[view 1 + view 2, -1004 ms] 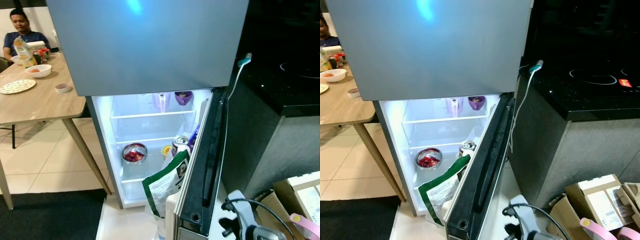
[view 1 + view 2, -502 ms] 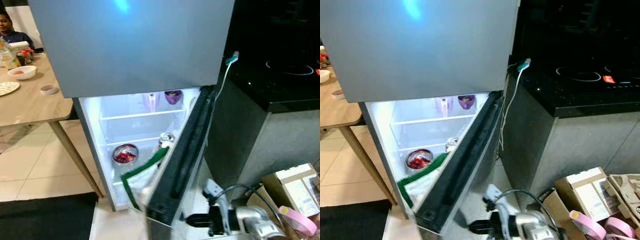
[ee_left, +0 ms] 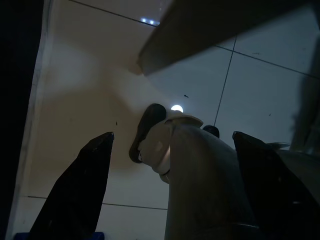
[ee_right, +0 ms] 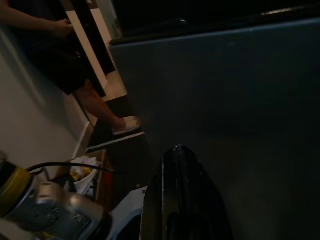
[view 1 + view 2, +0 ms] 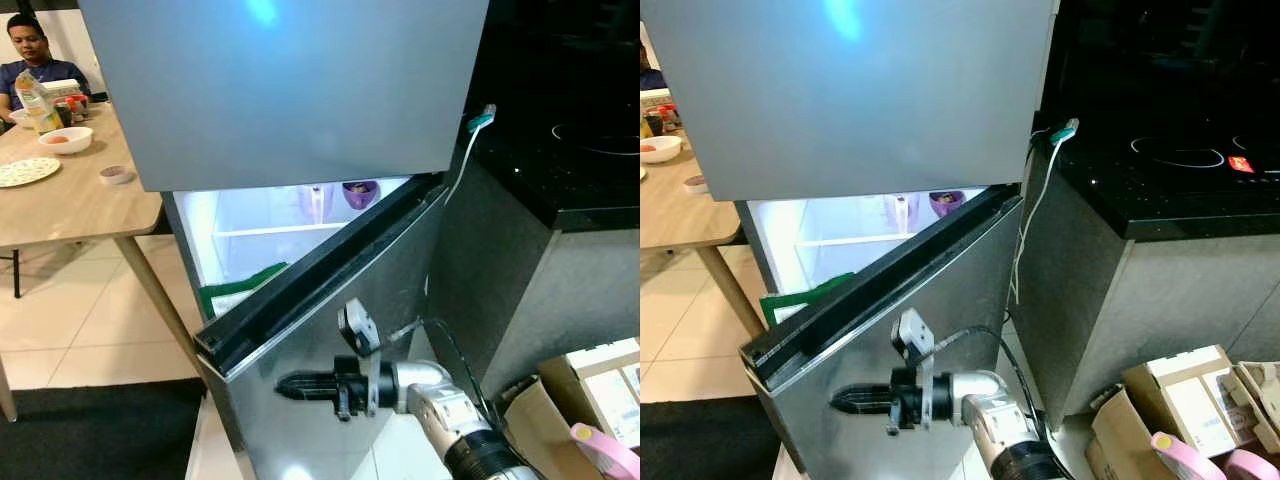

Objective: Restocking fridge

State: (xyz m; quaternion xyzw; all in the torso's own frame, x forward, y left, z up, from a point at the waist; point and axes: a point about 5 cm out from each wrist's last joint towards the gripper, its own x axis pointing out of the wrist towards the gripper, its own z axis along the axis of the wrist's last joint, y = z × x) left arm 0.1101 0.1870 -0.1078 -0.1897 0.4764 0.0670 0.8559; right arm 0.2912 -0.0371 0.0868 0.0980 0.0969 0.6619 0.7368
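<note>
The fridge's lower door [image 5: 330, 300] stands partly open, swung most of the way toward the lit compartment [image 5: 250, 225]. My right gripper [image 5: 290, 384] is shut and its fingertips rest against the door's grey outer face; in the right wrist view the fingers [image 4: 180, 170] sit together before that grey panel. Through the gap I see a purple cup [image 5: 360, 192] on the top shelf and a green-edged bag [image 5: 235, 290] in the door rack. My left gripper [image 3: 172, 137] hangs open over the tiled floor beside a person's leg.
A wooden table [image 5: 80, 200] with bowls, a plate and a seated person [image 5: 35, 60] stands at the left. A black counter [image 5: 570, 170] with a hob flanks the fridge's right side. Cardboard boxes [image 5: 600, 390] and a pink roll [image 5: 605, 450] lie at lower right. A black mat [image 5: 100, 430] covers the floor.
The lower fridge door has swung from wide open to nearly closed. My right gripper rose from the floor area and moved left onto the door's outer face. The camera shifted slightly.
</note>
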